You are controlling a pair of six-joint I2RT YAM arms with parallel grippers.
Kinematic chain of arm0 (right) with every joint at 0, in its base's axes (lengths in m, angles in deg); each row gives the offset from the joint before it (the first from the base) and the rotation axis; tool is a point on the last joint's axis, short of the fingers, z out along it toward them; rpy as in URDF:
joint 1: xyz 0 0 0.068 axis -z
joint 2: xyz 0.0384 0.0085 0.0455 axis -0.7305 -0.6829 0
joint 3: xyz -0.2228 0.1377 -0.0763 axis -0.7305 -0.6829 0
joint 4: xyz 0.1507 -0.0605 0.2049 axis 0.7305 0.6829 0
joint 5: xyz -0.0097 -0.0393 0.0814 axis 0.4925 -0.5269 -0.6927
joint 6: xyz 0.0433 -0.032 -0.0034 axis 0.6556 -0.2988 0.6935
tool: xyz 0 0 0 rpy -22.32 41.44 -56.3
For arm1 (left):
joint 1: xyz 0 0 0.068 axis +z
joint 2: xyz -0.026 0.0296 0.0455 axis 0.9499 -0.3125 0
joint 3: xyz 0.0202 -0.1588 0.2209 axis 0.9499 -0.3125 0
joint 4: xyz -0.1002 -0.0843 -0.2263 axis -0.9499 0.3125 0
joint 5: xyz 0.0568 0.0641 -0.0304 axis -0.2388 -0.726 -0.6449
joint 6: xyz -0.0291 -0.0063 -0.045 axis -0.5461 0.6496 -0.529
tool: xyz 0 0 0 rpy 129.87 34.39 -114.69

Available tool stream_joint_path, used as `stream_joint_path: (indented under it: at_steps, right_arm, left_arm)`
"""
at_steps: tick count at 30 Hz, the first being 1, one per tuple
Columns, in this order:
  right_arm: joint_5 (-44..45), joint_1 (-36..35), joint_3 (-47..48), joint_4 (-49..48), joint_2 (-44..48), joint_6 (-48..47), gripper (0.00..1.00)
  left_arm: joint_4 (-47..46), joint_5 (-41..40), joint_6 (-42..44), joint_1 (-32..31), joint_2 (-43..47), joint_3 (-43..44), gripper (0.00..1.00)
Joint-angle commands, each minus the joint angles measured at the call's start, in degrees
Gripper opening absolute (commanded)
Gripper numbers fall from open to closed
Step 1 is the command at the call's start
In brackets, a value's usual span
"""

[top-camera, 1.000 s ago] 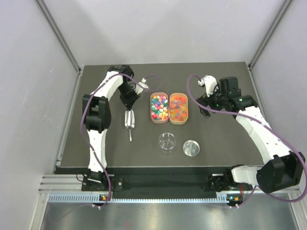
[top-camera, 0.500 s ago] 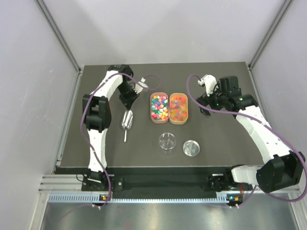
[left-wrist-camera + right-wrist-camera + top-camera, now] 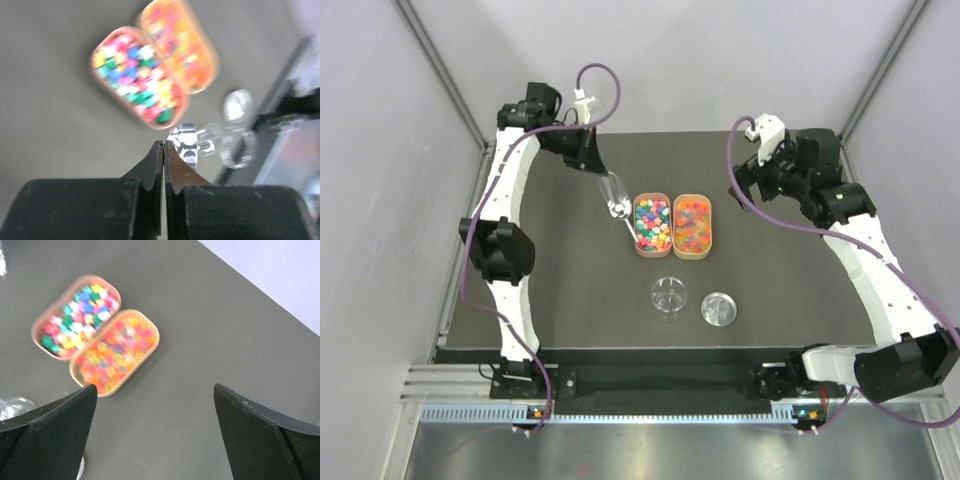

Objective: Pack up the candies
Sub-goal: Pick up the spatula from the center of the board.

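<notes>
Top view: the candies (image 3: 652, 222) are heaped in a pink tray (image 3: 634, 228) at mid-table; a metal scoop (image 3: 614, 197) is gripped by the left gripper (image 3: 596, 172) just left of them.

Left wrist: the fingers (image 3: 147, 172) are pinched shut, the scoop's bowl just beyond.

Right wrist: the right gripper (image 3: 155, 440) is spread wide, empty.

The candies are judged tiny, light, hard, roll-prone: best scooped, not pinched.

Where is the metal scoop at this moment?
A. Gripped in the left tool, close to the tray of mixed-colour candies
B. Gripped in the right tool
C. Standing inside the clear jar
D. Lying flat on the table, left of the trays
A: the metal scoop is clamped by its bowl in the shut left tool, its handle next to the tray of mixed-colour candies in the top view.
</notes>
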State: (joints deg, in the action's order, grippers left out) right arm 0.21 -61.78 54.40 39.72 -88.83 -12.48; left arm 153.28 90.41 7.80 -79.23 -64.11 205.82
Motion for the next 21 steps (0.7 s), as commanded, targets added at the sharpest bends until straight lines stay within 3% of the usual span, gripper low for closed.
stream_joint_path:
  at_steps: [1, 3, 5, 6, 7, 8, 9, 10, 12, 21]
  right_arm:
    - [-7.01, -0.97, 2.16, -6.79, -1.35, 6.23, 0.99]
    - [-7.72, -1.93, 2.25, -7.5, -1.8, 6.67, 0.98]
    - [-8.68, -2.64, 2.95, -7.24, -2.32, 6.41, 0.98]
    - [-9.03, -3.25, 3.04, -7.24, -2.5, 6.32, 0.97]
    - [-9.65, -3.78, 3.13, -7.15, -2.68, 6.41, 0.96]
    - [-9.74, -4.3, 3.04, -7.32, -2.59, 6.5, 0.96]
    - [-9.83, -5.7, 2.95, -7.58, -2.68, 6.67, 0.95]
    - [-9.92, -6.32, 2.78, -7.76, -2.76, 6.85, 0.95]
    - [-10.09, -8.16, 3.12, -8.38, -3.12, 7.63, 0.93]
    - [-10.27, -12.83, 3.04, -13.2, -4.43, 12.73, 0.83]
  left_arm:
    - [-7.04, 18.09, -14.54, 0.85, 0.69, -1.52, 0.0]
    - [-15.62, 25.9, -20.77, 1.9, 0.86, -3.71, 0.0]
    - [-30.09, 32.14, -41.11, 2.78, 1.56, -9.77, 0.0]
    - [-49.83, 33.13, -49.37, 3.39, 2.61, -12.23, 0.0]
    - [-61.6, 33.05, -66.68, 3.57, 3.41, -18.43, 0.0]
    - [-74.16, 32.53, -75.56, 3.84, 4.11, -21.45, 0.0]
    - [-79.42, 31.04, -76.95, 3.93, 3.68, -20.87, 0.0]
    - [-75.64, 30.68, -71.92, 3.67, 2.55, -15.47, 0.0]
    - [-74.8, 31.12, -71.69, 3.23, 0.09, -13.31, 0.0]
    - [-81.05, 30.41, -76.43, 3.22, 0.16, -16.73, 0.0]
